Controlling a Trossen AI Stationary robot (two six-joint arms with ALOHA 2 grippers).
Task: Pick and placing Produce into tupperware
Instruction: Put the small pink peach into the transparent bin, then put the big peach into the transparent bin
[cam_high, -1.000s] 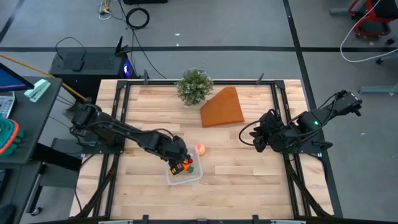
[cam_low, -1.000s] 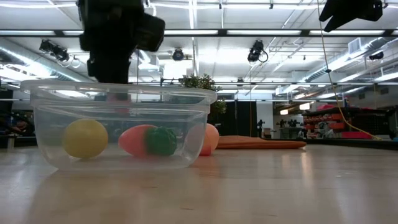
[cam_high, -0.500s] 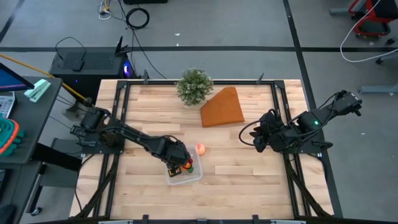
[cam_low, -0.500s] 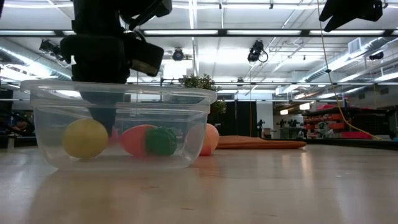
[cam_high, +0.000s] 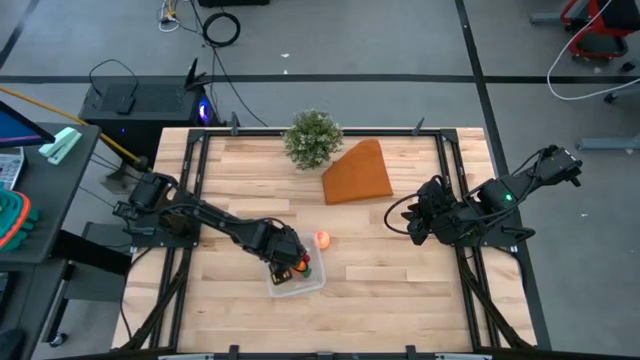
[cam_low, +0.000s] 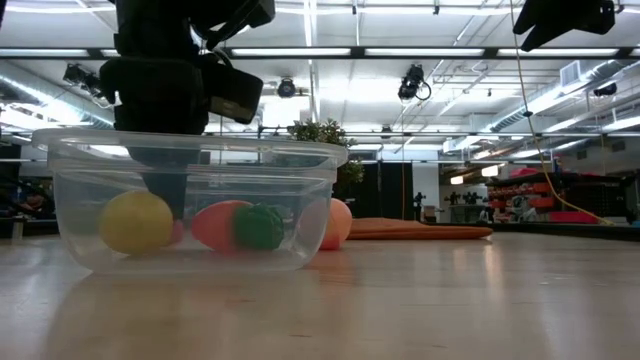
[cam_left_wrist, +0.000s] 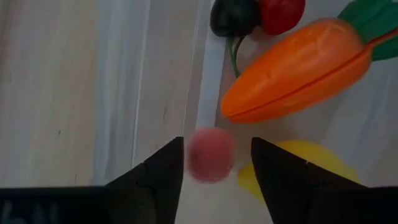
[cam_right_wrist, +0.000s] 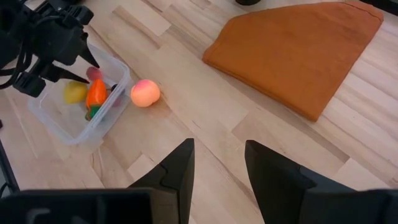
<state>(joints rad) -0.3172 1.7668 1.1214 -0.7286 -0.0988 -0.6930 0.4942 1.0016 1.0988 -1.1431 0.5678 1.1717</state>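
We see the clear tupperware (cam_high: 297, 277) on the table holding a carrot (cam_left_wrist: 292, 68) and lemon (cam_left_wrist: 298, 163). The left gripper (cam_left_wrist: 214, 163) reaches inside, fingers parted around a small pink ball (cam_left_wrist: 210, 154). The right gripper (cam_right_wrist: 217, 163) waits open.

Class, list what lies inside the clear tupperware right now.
Inside the tupperware: a yellow lemon, an orange carrot with green top, red and dark bits, and a small pink piece between the left gripper's open fingers. The gripper may hide more.
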